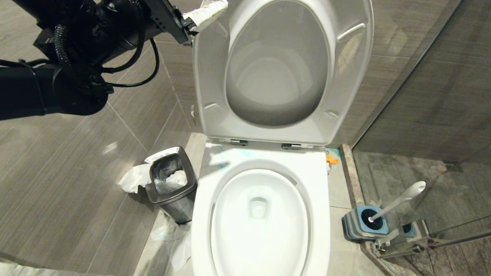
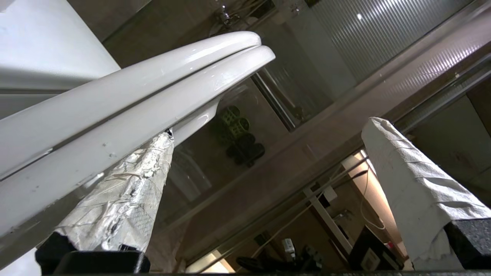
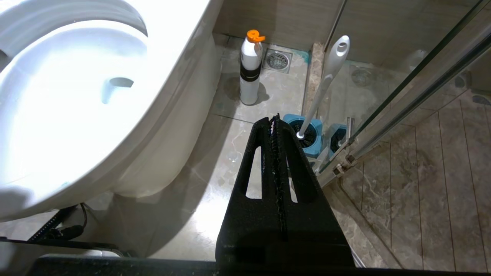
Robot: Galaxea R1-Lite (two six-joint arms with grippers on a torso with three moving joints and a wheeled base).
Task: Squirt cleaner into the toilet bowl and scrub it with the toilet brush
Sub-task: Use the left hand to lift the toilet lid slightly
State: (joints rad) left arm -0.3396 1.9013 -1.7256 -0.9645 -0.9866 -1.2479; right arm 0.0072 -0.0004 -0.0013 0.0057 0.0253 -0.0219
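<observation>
In the head view the toilet bowl (image 1: pixel 261 214) sits low at centre, cleaner (image 1: pixel 234 154) smeared turquoise on its rim at twelve o'clock; the toilet brush (image 1: pixel 399 201) stands in its blue holder (image 1: pixel 364 224) at three o'clock. The left wrist view shows the left gripper (image 2: pixel 264 161) spread wide, one wrapped finger (image 2: pixel 126 191) against the raised seat (image 2: pixel 126 115). The right wrist view shows the right gripper (image 3: pixel 275 122) pressed together, empty, above the floor, with a cleaner bottle (image 3: pixel 250 69) at twelve o'clock.

Grey-brown tiled walls (image 1: pixel 422 76) are being lit from above. A steel waste bin (image 1: pixel 172 184) is being kept on the left floor (image 1: pixel 57 184), and a glass shower partition (image 1: pixel 441 214) is standing right.
</observation>
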